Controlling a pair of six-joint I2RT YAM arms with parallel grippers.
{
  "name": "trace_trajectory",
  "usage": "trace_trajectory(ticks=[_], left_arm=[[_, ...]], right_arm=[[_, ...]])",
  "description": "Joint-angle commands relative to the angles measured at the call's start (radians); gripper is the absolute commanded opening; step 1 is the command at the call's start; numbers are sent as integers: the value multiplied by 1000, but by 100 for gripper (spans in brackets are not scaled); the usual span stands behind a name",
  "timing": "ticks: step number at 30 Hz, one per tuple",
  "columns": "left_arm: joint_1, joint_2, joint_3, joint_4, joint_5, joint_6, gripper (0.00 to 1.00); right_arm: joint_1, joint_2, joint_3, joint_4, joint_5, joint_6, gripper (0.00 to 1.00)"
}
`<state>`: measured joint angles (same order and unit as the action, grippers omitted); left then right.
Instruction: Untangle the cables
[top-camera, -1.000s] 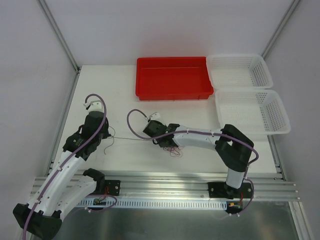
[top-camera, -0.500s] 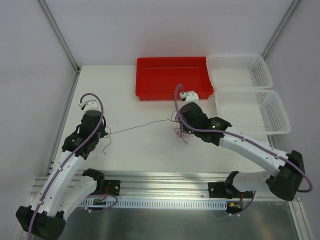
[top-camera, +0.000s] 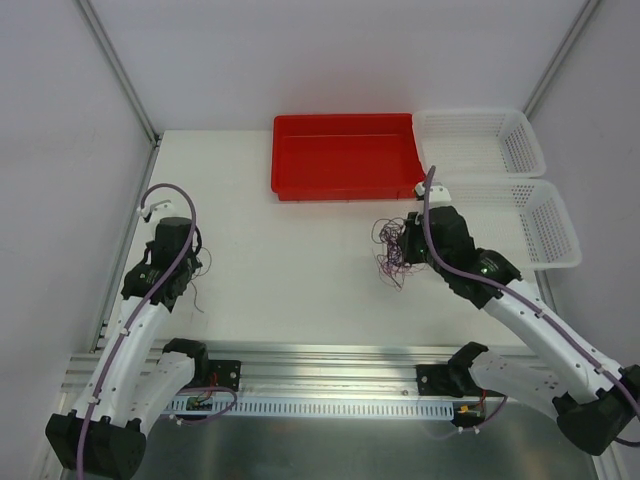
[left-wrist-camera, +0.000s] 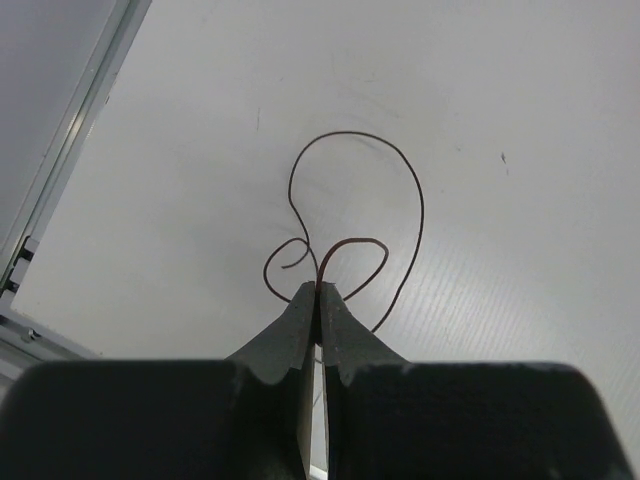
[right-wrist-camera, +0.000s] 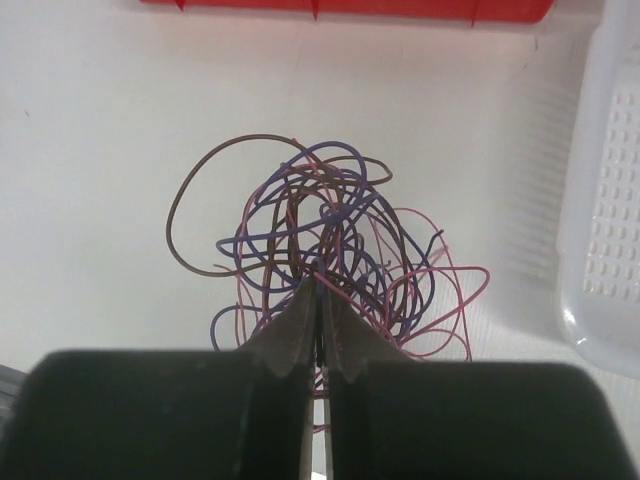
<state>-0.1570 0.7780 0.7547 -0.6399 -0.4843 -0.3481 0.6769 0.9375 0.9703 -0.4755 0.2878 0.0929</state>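
Both tools (left-wrist-camera: 318, 290) (right-wrist-camera: 320, 283) tight on the cables (right-wrist-camera: 325, 215)

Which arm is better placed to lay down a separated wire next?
Left. The left claw is shut on one lone reddish strand, apart from the bundle, which the right claw pinches whole.

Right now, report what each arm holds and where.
Left jaws pinch one reddish-brown strand where its loops meet; right jaws pinch the cable tangle near its middle.

Bright, even, diffuse light throughout; white bench (top-camera: 290, 250) shows faint soft shadows, no glare. Wrist views: left pincer (left-wrist-camera: 318, 292) and right pincer (right-wrist-camera: 320, 285) dark, blurred near lens.
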Motion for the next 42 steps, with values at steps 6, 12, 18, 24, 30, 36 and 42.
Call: trace_trajectory(ticks=[6,12,18,24,30,36,42], left_arm=[[14,-5,6,17,82,7,0],[14,-19,-2,46,153,31,0],[14,-62,-18,104,307,66,0],[13,-105,-40,223,622,132,0],[11,-144,-66,292,918,159,0],[-3,-157,-78,310,1026,172,0],[-13,-149,-80,312,1049,172,0]], right_arm=[[-10,122,-99,96,-174,66,3],[0,228,-116,130,-242,91,48],[36,170,-67,92,-266,25,81],[168,164,-44,193,-397,-81,88],[302,286,-15,438,-490,-48,89],[377,472,71,592,-498,-45,88],[386,587,145,669,-518,-47,86]])
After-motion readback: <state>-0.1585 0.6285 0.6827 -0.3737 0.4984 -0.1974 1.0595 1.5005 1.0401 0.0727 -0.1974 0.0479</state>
